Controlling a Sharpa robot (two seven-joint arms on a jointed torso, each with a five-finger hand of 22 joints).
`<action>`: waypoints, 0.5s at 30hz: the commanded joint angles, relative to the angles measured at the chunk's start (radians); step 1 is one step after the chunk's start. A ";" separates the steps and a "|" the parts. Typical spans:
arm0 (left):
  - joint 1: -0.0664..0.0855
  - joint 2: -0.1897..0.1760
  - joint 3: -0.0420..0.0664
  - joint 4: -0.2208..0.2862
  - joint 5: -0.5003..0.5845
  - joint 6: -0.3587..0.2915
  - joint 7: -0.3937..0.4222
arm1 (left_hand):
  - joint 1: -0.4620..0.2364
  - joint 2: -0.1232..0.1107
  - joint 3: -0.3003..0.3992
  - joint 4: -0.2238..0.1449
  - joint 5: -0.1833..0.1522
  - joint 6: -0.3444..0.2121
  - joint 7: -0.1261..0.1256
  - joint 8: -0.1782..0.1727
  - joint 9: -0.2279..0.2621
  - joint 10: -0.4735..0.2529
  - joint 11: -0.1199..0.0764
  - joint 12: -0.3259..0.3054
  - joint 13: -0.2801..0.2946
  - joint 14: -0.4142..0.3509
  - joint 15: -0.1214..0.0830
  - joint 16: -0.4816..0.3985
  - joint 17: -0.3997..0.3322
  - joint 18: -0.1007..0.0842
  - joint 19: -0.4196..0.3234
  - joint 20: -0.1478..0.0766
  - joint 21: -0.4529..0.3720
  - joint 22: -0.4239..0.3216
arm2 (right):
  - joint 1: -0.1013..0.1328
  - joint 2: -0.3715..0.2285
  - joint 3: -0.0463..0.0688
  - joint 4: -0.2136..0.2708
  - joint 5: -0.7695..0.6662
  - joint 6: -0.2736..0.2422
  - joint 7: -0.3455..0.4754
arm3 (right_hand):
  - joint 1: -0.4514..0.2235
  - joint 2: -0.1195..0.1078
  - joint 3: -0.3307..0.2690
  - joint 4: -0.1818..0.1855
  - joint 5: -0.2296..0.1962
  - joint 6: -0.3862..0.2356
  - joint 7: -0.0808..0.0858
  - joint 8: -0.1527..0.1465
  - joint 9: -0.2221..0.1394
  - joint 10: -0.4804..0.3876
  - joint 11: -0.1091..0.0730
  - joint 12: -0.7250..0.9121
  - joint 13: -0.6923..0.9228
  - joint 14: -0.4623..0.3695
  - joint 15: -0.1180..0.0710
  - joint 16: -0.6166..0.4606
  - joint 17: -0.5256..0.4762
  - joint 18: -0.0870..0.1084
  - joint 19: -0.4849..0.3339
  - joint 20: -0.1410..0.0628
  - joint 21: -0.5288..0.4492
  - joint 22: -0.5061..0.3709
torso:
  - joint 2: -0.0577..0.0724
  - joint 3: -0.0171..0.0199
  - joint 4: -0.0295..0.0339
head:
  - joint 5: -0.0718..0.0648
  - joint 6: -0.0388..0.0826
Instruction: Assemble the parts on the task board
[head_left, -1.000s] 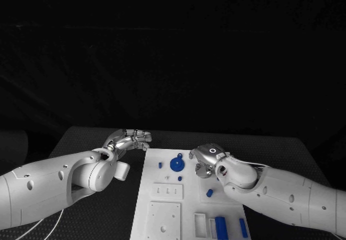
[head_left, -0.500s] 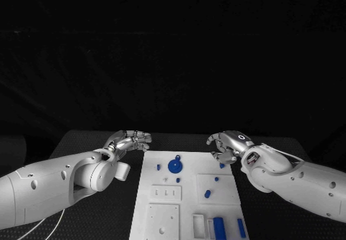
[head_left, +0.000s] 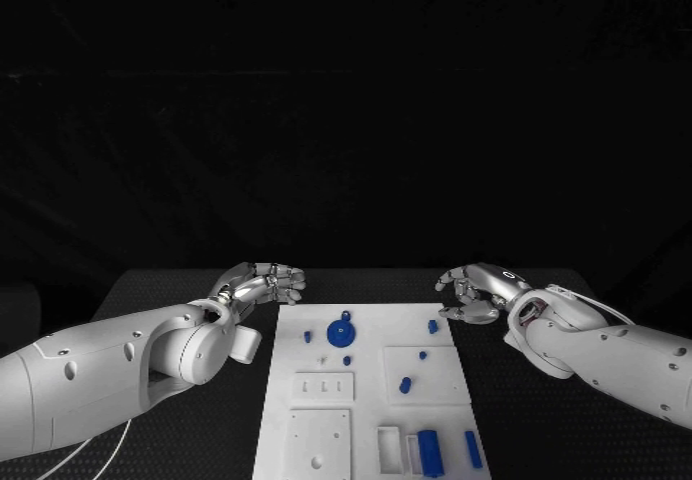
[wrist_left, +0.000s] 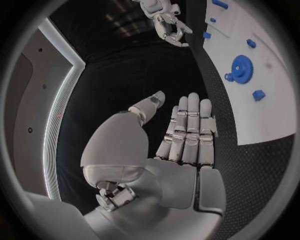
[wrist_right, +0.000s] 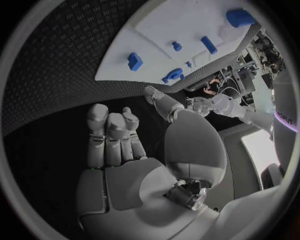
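Task board (head_left: 361, 395) lay mid-surface, blue parts (head_left: 340, 332) resting loose on it. Left robot hand (head_left: 263, 282) hovered off board's far-left corner, right robot hand (head_left: 476, 292) off far-right; both empty, fingers apart, likely poised clear before picking.

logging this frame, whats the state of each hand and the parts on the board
left hand: empty, off the board's left corner
right hand: empty, off the board's right edge
board: flat on the table
gear: flat on the board
blue parts: lying on the board
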 joint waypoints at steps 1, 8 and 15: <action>-0.002 0.002 0.001 0.000 0.004 0.027 0.014 | -0.011 0.003 -0.001 -0.007 -0.005 0.008 0.000 -0.001 0.001 0.000 0.002 -0.003 0.000 0.008 0.000 -0.004 0.002 0.021 -0.008 0.000 0.007 0.019 | -0.014 0.007 -0.001 -0.027 0.039 0.054 0.064 | -0.005 0.001 -0.015 -0.003 0.010 0.016 0.021 -0.007 -0.001 -0.014 0.006 0.004 0.000 -0.007 -0.001 -0.003 0.002 0.060 -0.006 0.000 -0.006 0.012 | -0.001 0.0079 -0.0036 | -0.005 -0.004; -0.006 0.000 0.001 -0.002 0.004 0.028 0.014 | -0.012 0.003 0.000 -0.010 -0.005 0.007 0.001 -0.003 0.001 -0.016 0.010 -0.014 -0.004 0.007 0.001 -0.008 0.006 0.021 -0.009 0.000 0.007 0.019 | -0.052 0.022 -0.001 -0.074 0.048 0.080 0.089 | -0.006 0.004 -0.060 -0.015 0.040 0.006 0.025 -0.012 -0.004 -0.028 0.010 0.006 -0.001 -0.015 0.003 -0.006 0.006 0.060 -0.018 0.002 -0.010 0.013 | -0.001 0.0049 -0.0050 | -0.004 -0.013; -0.006 -0.001 0.001 -0.002 0.004 0.030 0.015 | -0.012 0.002 0.001 -0.012 -0.005 0.005 0.002 -0.004 0.001 -0.022 0.013 -0.018 -0.005 0.007 0.001 -0.010 0.007 0.021 -0.009 0.001 0.007 0.019 | -0.074 0.046 -0.001 -0.113 0.050 0.078 0.102 | 0.006 0.012 -0.087 -0.032 0.058 -0.003 0.029 -0.016 -0.005 -0.047 0.014 0.008 -0.001 -0.026 0.007 -0.011 0.009 0.060 -0.033 0.004 -0.015 0.015 | -0.001 0.0030 -0.0056 | -0.004 -0.019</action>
